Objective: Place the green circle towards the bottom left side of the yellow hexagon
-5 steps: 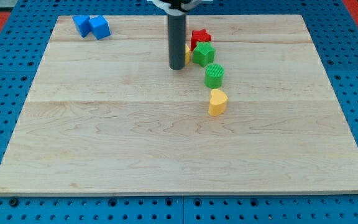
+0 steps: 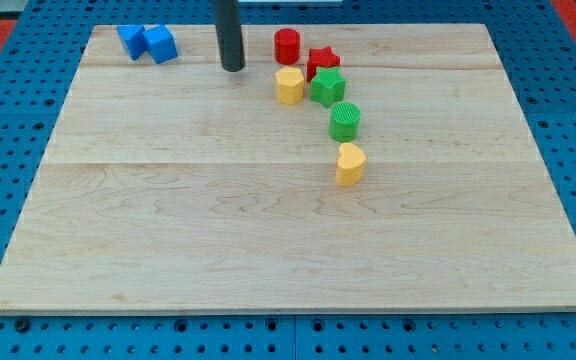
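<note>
The green circle [image 2: 345, 121] is a ribbed green cylinder right of the board's centre, in its upper half. The yellow hexagon [image 2: 289, 86] lies up and to the left of it, just left of the green star [image 2: 328, 87]. My tip [image 2: 232, 68] is near the view's top, left of the yellow hexagon and apart from it, far from the green circle. It touches no block.
A red cylinder [image 2: 287, 46] and a red star [image 2: 322, 62] sit just above the hexagon and green star. A yellow heart [image 2: 350, 164] lies below the green circle. Two blue blocks [image 2: 148, 43] sit at the board's top left corner.
My tip has moved up and to the left, away from the block cluster. This uncovers the yellow hexagon and the red cylinder. The blocks have not moved.
</note>
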Controlling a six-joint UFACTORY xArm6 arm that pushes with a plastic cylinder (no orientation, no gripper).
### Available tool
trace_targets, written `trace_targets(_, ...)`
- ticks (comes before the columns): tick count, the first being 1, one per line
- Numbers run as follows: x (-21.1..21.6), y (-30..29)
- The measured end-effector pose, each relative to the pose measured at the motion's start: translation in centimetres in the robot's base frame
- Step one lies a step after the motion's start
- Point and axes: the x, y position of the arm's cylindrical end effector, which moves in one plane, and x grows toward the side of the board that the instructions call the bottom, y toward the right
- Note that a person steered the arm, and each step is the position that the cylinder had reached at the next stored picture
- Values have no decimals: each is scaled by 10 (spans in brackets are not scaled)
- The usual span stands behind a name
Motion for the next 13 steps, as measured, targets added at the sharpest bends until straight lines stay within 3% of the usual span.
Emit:
trace_targets(3, 38, 35)
trace_targets(4, 34, 4)
trace_targets(5, 19, 11)
trace_targets(6, 17, 44)
trace_targets(8, 109, 123)
trace_targets(11, 183, 215)
trace_targets(13, 215, 362)
